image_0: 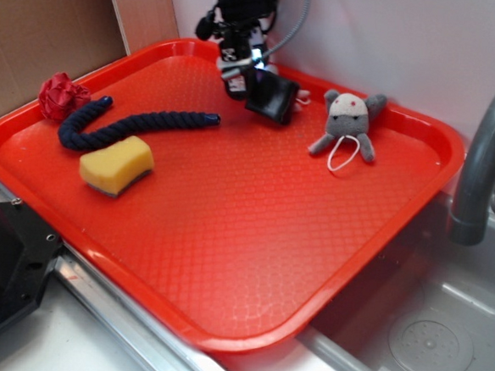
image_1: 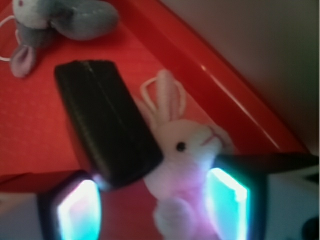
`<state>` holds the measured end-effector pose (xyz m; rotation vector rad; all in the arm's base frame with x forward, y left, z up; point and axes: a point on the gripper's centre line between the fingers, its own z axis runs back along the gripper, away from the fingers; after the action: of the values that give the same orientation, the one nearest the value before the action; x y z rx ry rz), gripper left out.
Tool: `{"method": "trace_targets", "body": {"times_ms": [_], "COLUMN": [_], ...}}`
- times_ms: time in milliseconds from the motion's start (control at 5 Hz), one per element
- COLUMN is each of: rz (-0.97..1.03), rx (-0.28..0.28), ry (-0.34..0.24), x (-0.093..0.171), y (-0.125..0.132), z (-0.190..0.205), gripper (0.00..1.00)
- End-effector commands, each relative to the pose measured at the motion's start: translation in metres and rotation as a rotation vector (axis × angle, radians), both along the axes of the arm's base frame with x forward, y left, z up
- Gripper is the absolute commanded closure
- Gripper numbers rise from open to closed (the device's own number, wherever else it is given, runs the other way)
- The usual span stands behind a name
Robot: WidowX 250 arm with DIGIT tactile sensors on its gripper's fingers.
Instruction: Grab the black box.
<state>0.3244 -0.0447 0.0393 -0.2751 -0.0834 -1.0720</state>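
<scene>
The black box is a matte block lying at the far edge of the red tray, tilted against a small pink plush bunny. In the wrist view the black box runs diagonally, and its near corner reaches the glowing left pad. My gripper hangs at the left end of the box, just inside the tray's far rim. In the wrist view my gripper is open. The bunny's body lies between the fingers, close to the right pad. Neither pad presses on anything.
A grey plush toy lies right of the box. A dark blue rope, a yellow sponge and a red fabric ball lie on the tray's left side. Wall behind the tray's far rim; a sink and grey faucet to the right.
</scene>
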Motion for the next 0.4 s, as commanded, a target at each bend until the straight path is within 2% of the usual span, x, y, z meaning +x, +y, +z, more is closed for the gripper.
{"method": "trace_targets", "body": {"times_ms": [0,200], "rz": [-0.186,-0.243], "rx": [-0.036,-0.017], "ry": [-0.054,-0.116], "x": [-0.023,-0.035], "y": [-0.074,-0.089], "z": [0.043,0.054], "gripper": [1.00,1.00]}}
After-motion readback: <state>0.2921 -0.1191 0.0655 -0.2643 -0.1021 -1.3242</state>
